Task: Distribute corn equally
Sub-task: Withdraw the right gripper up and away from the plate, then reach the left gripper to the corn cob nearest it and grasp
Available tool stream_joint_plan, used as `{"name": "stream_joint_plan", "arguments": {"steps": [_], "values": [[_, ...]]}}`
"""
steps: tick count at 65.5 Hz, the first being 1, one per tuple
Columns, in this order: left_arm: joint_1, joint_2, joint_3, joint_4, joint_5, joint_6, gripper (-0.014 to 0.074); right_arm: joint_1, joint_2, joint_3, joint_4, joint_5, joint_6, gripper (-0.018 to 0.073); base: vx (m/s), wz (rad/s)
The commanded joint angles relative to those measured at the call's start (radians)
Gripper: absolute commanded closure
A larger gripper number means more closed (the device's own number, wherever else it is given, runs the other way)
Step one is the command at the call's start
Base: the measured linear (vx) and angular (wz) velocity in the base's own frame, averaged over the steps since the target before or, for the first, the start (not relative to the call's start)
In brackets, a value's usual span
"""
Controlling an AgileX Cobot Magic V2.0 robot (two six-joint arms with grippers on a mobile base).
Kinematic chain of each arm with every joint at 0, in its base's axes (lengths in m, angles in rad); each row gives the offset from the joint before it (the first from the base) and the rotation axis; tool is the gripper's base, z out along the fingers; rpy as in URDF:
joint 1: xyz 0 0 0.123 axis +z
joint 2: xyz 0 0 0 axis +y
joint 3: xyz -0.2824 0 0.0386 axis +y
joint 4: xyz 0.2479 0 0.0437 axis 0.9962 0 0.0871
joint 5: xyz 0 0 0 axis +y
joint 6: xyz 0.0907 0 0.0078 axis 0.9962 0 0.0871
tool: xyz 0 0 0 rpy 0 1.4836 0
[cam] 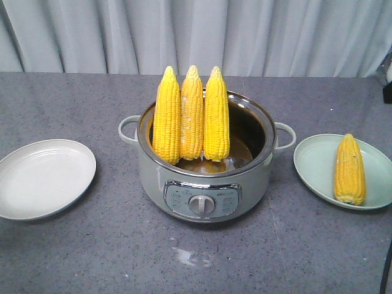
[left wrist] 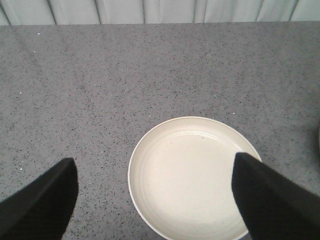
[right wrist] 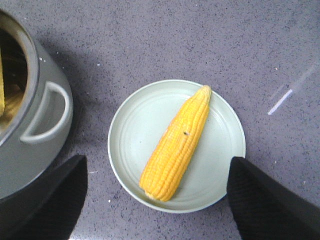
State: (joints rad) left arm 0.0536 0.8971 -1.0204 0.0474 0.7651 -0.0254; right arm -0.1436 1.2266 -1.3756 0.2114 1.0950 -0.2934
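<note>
Inside the pot [cam: 245,184], three cobs of corn [cam: 192,113] stand upright side by side, lower ends visible above its front rim; a fourth cob [right wrist: 177,145] lies on the green plate [right wrist: 135,135]. Over that plate hangs the right gripper [right wrist: 157,161], fingers [right wrist: 260,200] spread wide, only their dark tips in frame, and the left gripper [left wrist: 153,160], likewise spread, hangs over the cream plate [left wrist: 190,170].

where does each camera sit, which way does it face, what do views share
Exterior front: before the table, looking across at the pot with three upright cobs, white plate, green plate with lone cob; no claw.
Left wrist: above the open left claw, looking down at the white plate.
Right wrist: above the open right claw, looking down at green plate, lone cob, pot.
Shared: front and right wrist, green plate; front and left, white plate.
</note>
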Motion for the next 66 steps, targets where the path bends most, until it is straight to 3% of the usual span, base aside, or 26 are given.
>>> {"name": "stream_joint_plan", "arguments": {"steps": [1,8,17,28,41,47,66], "values": [[-0.002,-0.004,-0.030,-0.008,-0.064,-0.002,0.0007,-0.001,-0.102,0.078,0.005,-0.122,-0.021,-0.0004,0.00,0.00],[-0.002,-0.004,-0.030,-0.022,-0.063,-0.002,0.0007,-0.001,-0.180,0.181,0.005,-0.181,-0.027,-0.0004,0.00,0.00],[-0.002,-0.004,-0.030,-0.109,-0.063,0.042,0.0007,-0.001,-0.226,0.238,0.005,-0.226,-0.037,-0.0004,0.00,0.00],[-0.002,0.023,-0.065,-0.294,-0.052,0.191,0.0007,-0.001,-0.228,0.238,0.017,-0.237,-0.037,-0.0004,0.00,0.00],[-0.015,0.158,-0.211,-0.514,-0.002,0.348,0.0007,-0.001,-0.228,0.238,0.036,-0.238,-0.037,-0.0004,0.00,0.00],[-0.062,0.249,-0.296,-0.552,0.019,0.375,0.0007,-0.001,-0.228,0.238,0.036,-0.238,-0.037,-0.0004,0.00,0.00],[-0.266,0.542,-0.539,-0.544,0.010,0.400,0.0007,-0.001,-0.228,0.238,0.036,-0.235,-0.037,-0.0004,0.00,0.00]]}}
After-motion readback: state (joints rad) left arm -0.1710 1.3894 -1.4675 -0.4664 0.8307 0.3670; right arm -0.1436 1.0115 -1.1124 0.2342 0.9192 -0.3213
